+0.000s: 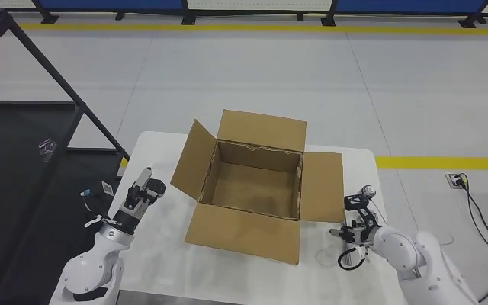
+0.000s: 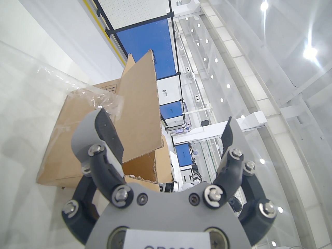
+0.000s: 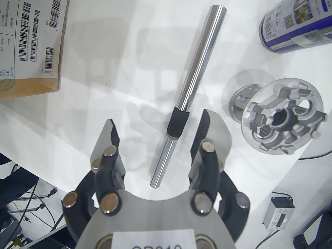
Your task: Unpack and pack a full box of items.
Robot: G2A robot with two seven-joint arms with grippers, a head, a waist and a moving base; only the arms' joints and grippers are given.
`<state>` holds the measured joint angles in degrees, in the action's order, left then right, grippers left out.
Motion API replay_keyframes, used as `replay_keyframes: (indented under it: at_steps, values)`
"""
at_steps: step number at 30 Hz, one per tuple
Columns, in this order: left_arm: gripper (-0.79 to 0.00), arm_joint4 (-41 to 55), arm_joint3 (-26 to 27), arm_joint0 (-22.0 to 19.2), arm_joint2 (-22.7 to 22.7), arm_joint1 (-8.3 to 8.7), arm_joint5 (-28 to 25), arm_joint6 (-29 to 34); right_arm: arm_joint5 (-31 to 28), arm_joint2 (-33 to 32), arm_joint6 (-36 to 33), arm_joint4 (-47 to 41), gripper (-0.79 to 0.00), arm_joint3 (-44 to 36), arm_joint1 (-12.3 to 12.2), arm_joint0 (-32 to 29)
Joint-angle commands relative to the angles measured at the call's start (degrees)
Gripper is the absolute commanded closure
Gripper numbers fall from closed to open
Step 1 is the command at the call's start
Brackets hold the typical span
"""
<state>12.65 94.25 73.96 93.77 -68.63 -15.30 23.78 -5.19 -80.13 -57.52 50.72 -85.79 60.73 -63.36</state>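
At the middle of the white table (image 1: pixel 160 152) sits the open cardboard box (image 1: pixel 248 187), all four flaps folded outward and its brown floor in view. Just off the box's left flap, the left gripper (image 2: pixel 166 117) is held with its fingers spread apart, grasping nothing. A scrap of clear plastic film (image 2: pixel 103 99) shows beside that flap. Off the box's right side, the right gripper (image 3: pixel 158 119) hangs over a shiny metal rod (image 3: pixel 199 66) with a black band, its fingers released and set wide on either side of the rod. Farther from the box than the rod are a grey cast-metal hub (image 3: pixel 280 116) and a blue-and-white can (image 3: pixel 295 21) standing upright.
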Motion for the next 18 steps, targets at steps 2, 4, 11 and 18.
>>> replay_keyframes:
  at_steps: [2, 4, 11, 18]
  values:
    - [-0.785, 0.0, 0.0, 0.0, 0.0, 0.00, 0.0, 0.0, 0.8, 0.6, 0.2, 0.5, -0.422, 0.2, 0.1, 0.2]
    - [-0.785, 0.0, 0.0, 0.0, 0.0, 0.00, 0.0, 0.0, 1.8, 1.0, 0.2, 1.2, -0.428, 0.3, 0.1, 0.4]
    - [-0.785, 0.0, 0.0, 0.0, 0.0, 0.00, 0.0, 0.0, 4.6, 2.4, 0.0, 3.0, -0.382, 1.6, 0.3, 1.6]
    - [-0.785, 0.0, 0.0, 0.0, 0.0, 0.00, 0.0, 0.0, 6.0, 4.0, 0.1, 3.8, -0.326, 4.3, 0.7, 3.3]
